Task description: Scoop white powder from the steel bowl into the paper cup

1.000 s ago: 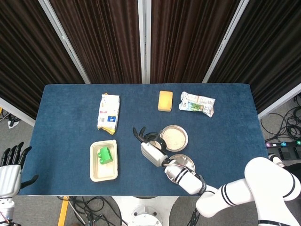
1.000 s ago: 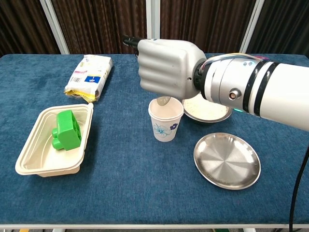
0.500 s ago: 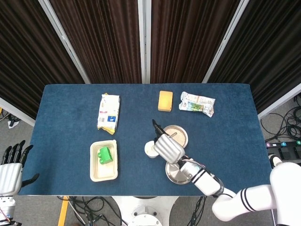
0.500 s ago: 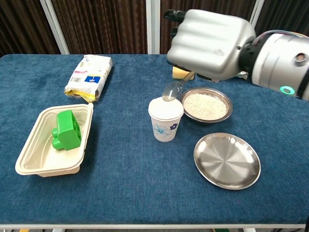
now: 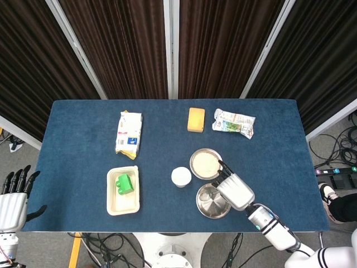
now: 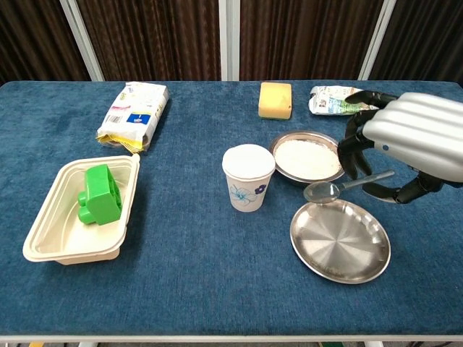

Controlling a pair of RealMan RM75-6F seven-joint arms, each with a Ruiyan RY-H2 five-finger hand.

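The paper cup (image 6: 248, 176) stands upright mid-table, filled with white to its brim; the head view shows the cup (image 5: 181, 176) too. Just right of it sits the steel bowl (image 6: 307, 157) of white powder, also seen as the bowl (image 5: 206, 163) from above. My right hand (image 6: 416, 144) hovers at the right and holds a clear plastic spoon (image 6: 340, 188) by its handle. The spoon's scoop hangs over the far rim of an empty steel plate (image 6: 340, 241). From above, the right hand (image 5: 235, 191) partly covers that plate (image 5: 213, 200). My left hand (image 5: 11, 204) is off the table's left edge, fingers spread, holding nothing.
A white tray (image 6: 51, 238) holds a green block (image 6: 100, 194) at the front left. A snack packet (image 6: 134, 108) lies behind it. A yellow sponge (image 6: 275, 100) and a foil packet (image 6: 329, 101) lie at the back.
My right hand has carried the spoon from above the cup to the right and lower, so it now hangs over the steel plate. The left hand has stayed put.
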